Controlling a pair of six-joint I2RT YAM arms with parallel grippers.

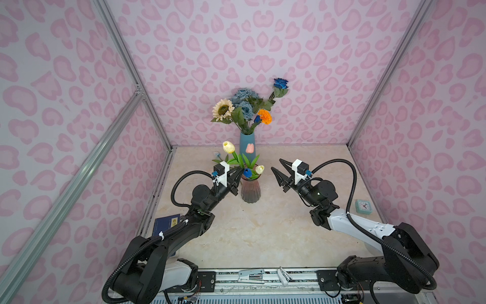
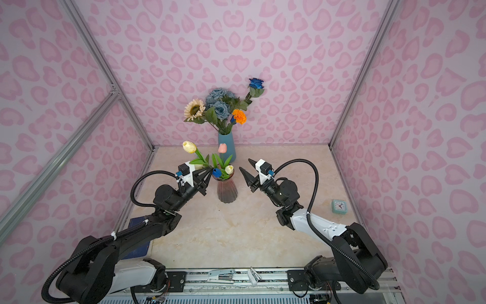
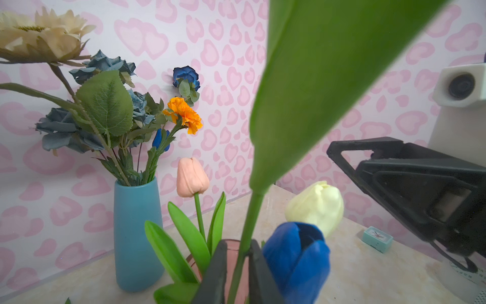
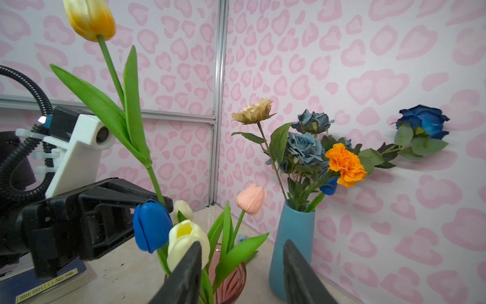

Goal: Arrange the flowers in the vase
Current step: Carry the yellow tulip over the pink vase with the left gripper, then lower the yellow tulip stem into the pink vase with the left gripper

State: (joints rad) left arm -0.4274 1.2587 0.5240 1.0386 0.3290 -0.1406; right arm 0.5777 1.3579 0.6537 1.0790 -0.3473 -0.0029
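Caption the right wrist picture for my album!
Left gripper jaws flank the yellow tulip stem by the pink vase.

A tall yellow tulip (image 1: 228, 147) leans left, its stem reaching down to the mouth of the pink ribbed vase (image 1: 250, 190) that holds a pink tulip (image 1: 250, 148), blue tulip (image 1: 247, 173) and white tulip (image 1: 259, 169), while the blue vase (image 1: 244, 139) behind holds a cream sunflower (image 1: 223, 109), dusty-blue roses (image 1: 243, 96), a bright blue rose (image 1: 281, 83) and an orange marigold (image 1: 264, 116).

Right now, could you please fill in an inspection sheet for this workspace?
Surface: marbled beige tabletop.
Job's things: pink vase holds blue tulip, white tulip, pink tulip; blue vase behind holds the bouquet.
Clutter: clock, book, stapler.
Grippers: left gripper, fingers slightly parted, flanks the yellow tulip stem; right gripper open, empty.
Cables: black conduits loop off both wrists, away from the flowers.
Surroundings: pink heart-print walls, aluminium frame.
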